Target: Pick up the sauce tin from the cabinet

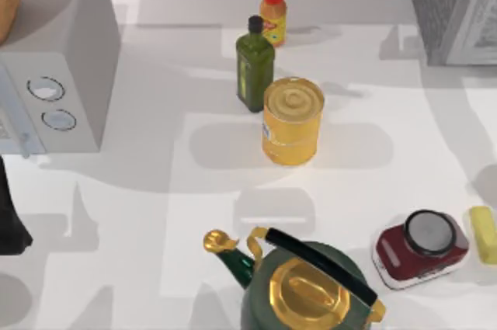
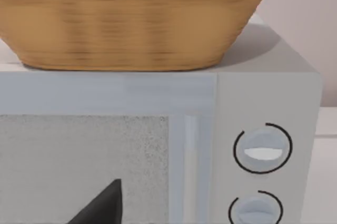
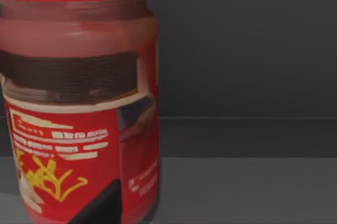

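The tin (image 3: 79, 118) stands upright inside the dark cabinet (image 1: 435, 12), with the right end effector (image 3: 100, 205) close against it. Whether it grips, I cannot tell. The tin is likely light, rigid and slick-walled, so best clasped mid-label, across the sides. The left end effector (image 2: 100, 203) idles facing the microwave (image 2: 274, 92), its state equally unclear.

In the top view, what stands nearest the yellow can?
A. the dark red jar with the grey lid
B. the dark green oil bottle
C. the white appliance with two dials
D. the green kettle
B: the dark green oil bottle stands right beside the yellow can, nearly touching it at its upper left, while the others sit well apart from it.
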Controlling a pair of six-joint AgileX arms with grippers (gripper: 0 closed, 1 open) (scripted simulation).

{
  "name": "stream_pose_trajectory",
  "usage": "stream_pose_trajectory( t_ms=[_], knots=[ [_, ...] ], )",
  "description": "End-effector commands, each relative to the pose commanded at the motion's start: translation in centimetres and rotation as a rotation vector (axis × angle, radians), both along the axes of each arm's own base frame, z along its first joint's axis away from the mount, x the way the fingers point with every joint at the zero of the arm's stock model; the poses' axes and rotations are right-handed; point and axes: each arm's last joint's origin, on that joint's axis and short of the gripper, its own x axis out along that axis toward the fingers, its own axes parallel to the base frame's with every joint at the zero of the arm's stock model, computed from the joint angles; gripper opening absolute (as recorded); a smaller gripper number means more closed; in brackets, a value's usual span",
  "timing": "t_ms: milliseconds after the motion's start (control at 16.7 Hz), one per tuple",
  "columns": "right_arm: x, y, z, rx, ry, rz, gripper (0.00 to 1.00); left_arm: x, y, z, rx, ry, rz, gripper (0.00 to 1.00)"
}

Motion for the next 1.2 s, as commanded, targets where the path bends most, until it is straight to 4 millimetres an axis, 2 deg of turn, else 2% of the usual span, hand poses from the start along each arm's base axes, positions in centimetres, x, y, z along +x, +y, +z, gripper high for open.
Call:
stream_pose_trajectory(
  t_ms=[180, 600, 960, 1200],
  knots=[
    [0.4, 0.4, 0.0, 0.001, -0.002, -0.002, 1.00, 0.0, 0.0, 0.0, 0.000, 0.000, 0.000, 1.00],
    [3.4, 6.8, -0.1, 0.004, 0.005, -0.010, 1.00, 0.0, 0.0, 0.0, 0.000, 0.000, 0.000, 1.00],
    [3.9, 6.8, -0.2, 0.004, 0.005, -0.011, 1.00, 0.0, 0.0, 0.0, 0.000, 0.000, 0.000, 1.00],
    [6.7, 7.0, 0.0, 0.005, 0.003, -0.010, 1.00, 0.0, 0.0, 0.0, 0.000, 0.000, 0.000, 1.00]
  ],
)
